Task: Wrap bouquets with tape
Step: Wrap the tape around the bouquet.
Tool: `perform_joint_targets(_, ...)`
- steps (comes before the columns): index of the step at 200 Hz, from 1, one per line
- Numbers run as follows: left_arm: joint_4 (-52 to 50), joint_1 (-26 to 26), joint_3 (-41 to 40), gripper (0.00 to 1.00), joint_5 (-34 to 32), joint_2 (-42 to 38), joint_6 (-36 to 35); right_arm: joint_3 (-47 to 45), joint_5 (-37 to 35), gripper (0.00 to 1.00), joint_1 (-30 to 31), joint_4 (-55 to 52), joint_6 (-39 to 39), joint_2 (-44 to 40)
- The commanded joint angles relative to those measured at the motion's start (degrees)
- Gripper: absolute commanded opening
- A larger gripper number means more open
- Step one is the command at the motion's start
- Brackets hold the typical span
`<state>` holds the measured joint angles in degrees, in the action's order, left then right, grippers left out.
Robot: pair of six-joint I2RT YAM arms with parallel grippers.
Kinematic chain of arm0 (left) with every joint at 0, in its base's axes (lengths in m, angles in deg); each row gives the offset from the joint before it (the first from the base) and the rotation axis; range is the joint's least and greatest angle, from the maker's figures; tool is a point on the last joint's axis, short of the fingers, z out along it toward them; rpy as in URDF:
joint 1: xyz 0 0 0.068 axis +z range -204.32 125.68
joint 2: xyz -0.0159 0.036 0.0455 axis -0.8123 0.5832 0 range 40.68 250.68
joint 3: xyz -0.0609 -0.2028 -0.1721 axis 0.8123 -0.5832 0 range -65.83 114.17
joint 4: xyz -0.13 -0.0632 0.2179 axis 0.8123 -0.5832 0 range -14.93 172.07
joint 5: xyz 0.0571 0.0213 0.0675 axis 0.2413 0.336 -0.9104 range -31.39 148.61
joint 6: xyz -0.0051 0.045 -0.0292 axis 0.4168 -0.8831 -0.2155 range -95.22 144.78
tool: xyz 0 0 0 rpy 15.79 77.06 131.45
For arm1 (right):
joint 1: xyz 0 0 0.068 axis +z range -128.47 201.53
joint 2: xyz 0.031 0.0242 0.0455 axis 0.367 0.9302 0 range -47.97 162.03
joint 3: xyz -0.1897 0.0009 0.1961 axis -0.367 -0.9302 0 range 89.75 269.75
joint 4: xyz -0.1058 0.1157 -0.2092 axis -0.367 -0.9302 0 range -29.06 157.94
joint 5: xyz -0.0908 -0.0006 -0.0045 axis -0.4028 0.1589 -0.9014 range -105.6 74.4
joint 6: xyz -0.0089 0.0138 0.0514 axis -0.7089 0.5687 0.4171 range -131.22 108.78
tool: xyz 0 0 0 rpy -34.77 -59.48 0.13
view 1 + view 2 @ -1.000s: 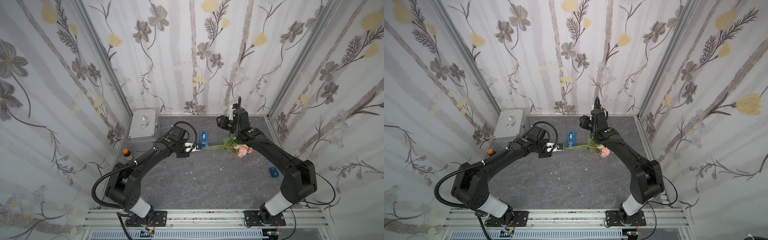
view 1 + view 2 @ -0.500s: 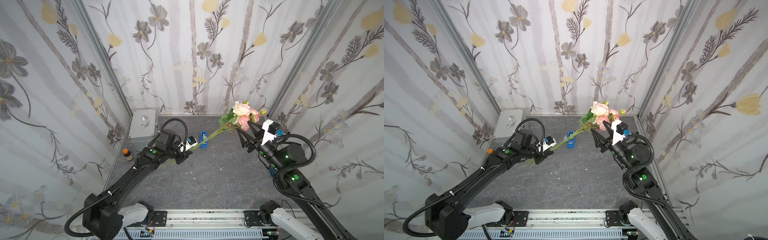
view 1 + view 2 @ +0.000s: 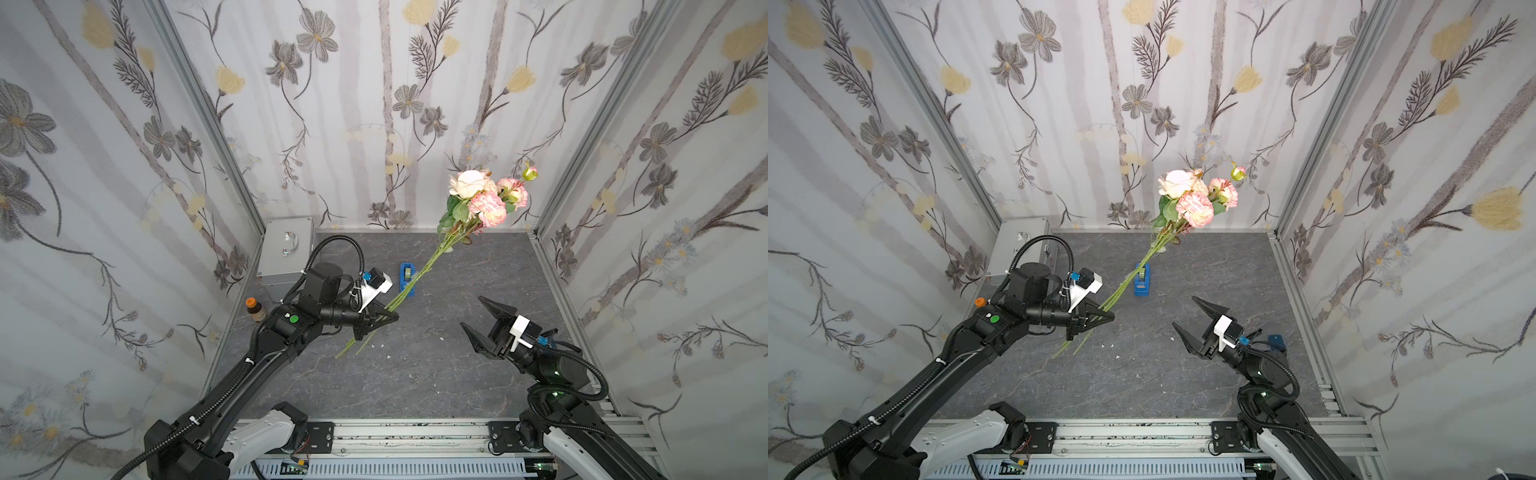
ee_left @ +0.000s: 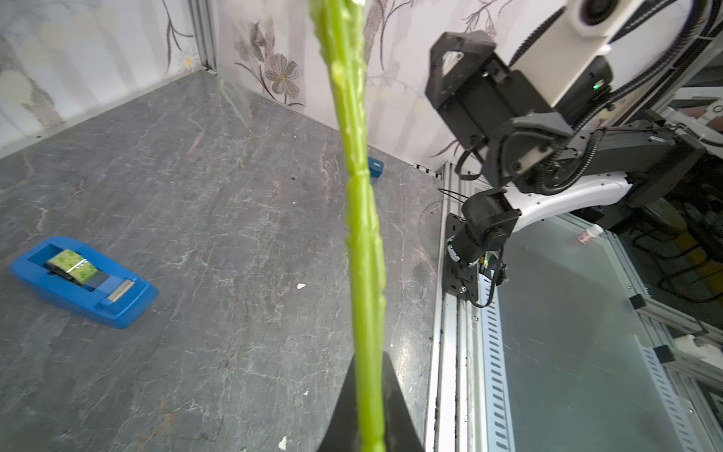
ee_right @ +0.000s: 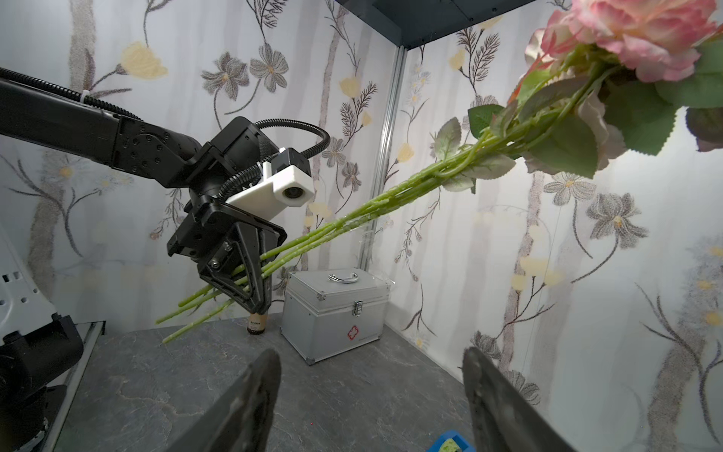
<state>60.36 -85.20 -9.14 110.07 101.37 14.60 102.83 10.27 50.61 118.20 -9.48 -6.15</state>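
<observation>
The bouquets are one bunch of pink-and-cream roses (image 3: 484, 195) (image 3: 1196, 199) held in the air, blooms up toward the back wall and stems slanting down to the left. My left gripper (image 3: 390, 318) (image 3: 1111, 316) (image 4: 369, 356) is shut on the green stems (image 4: 362, 235) near their lower ends, also seen in the right wrist view (image 5: 254, 297). My right gripper (image 3: 473, 312) (image 3: 1184, 311) (image 5: 369, 352) hangs open and empty at the right, apart from the bouquet (image 5: 391, 203). The tape sits in its blue dispenser (image 3: 409, 276) (image 3: 1143, 280) (image 4: 82, 281) on the floor beneath the stems.
A silver metal case (image 3: 289, 249) (image 5: 332, 309) stands in the back left corner, with a brown bottle (image 3: 253, 309) in front of it. A small blue object (image 3: 1277, 343) (image 4: 375, 167) lies by the right wall. White scraps (image 3: 374, 345) dot the grey floor.
The bouquet was low near the floor with only the left gripper at it; now the left gripper holds it raised and tilted. The right gripper has drawn back to the right and opened wider.
</observation>
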Motion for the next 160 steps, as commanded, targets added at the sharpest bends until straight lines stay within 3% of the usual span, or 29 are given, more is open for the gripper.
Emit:
perform_joint_targets(1,4.0,-0.8,-0.1,0.00,2.3,-0.6,1.3,0.8,2.5,0.74,-0.4,17.6,5.6,8.0)
perform_joint_targets(23,3.5,-1.5,0.5,0.00,2.7,-0.7,1.9,1.4,4.2,0.73,-1.7,29.0,7.0,17.1)
perform_joint_targets(94,2.1,-4.1,1.6,0.00,0.7,-2.4,1.5,14.6,16.8,0.67,-1.8,38.3,5.7,38.8)
perform_joint_targets(160,-0.6,-4.8,3.5,0.00,-2.1,-2.4,-1.2,22.2,18.9,0.53,-1.3,39.2,6.0,49.2)
